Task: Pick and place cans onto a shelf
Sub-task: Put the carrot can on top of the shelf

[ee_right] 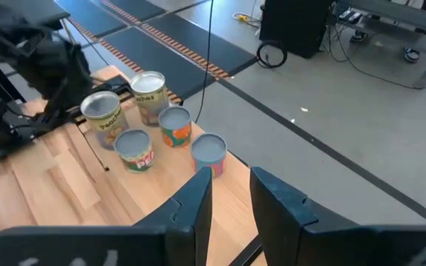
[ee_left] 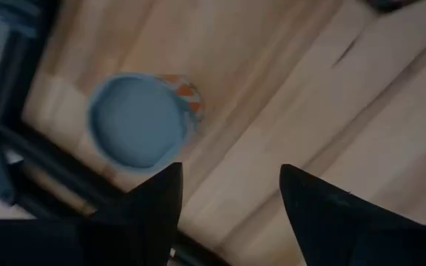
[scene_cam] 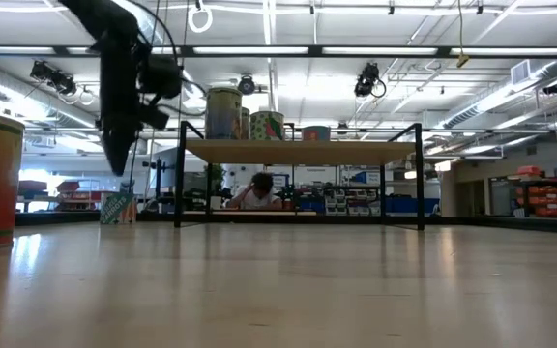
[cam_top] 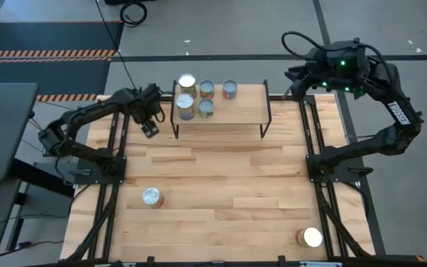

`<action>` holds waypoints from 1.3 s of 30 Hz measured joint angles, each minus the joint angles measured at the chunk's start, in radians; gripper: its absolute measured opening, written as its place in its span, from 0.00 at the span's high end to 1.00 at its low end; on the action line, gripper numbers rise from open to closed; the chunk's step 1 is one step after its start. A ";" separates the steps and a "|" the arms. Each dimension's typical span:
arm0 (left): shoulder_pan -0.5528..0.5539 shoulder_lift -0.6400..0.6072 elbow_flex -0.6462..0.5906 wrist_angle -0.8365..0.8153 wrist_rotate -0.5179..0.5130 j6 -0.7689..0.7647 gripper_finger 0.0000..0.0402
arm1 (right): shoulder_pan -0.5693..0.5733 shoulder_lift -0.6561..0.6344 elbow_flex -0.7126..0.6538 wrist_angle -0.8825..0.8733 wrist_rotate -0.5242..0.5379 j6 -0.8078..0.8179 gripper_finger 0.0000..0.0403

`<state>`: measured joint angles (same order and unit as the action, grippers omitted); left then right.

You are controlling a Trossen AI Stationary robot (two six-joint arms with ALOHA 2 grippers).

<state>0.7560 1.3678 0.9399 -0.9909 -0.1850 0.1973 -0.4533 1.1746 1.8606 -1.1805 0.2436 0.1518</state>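
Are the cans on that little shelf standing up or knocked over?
Upright: all five cans on the shelf show their round tops from above.

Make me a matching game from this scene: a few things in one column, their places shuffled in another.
Things:
1. five clustered cans
2. left end effector
3. can with the glaring top
4. lone can

Places:
A. table corner on the right arm's side
B. on the shelf
C. open tabletop on the left arm's side
D. in the air beside the shelf's left end

Pairs: 1-B, 2-D, 3-A, 4-C
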 joint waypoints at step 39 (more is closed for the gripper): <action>0.047 -0.005 -0.217 0.210 -0.163 0.053 0.96 | -0.010 0.129 0.000 -0.003 -0.004 0.052 0.75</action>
<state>0.8027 1.3628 0.7227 -0.7808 -0.3479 0.2505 -0.4634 1.3034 1.8606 -1.1833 0.2400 0.2040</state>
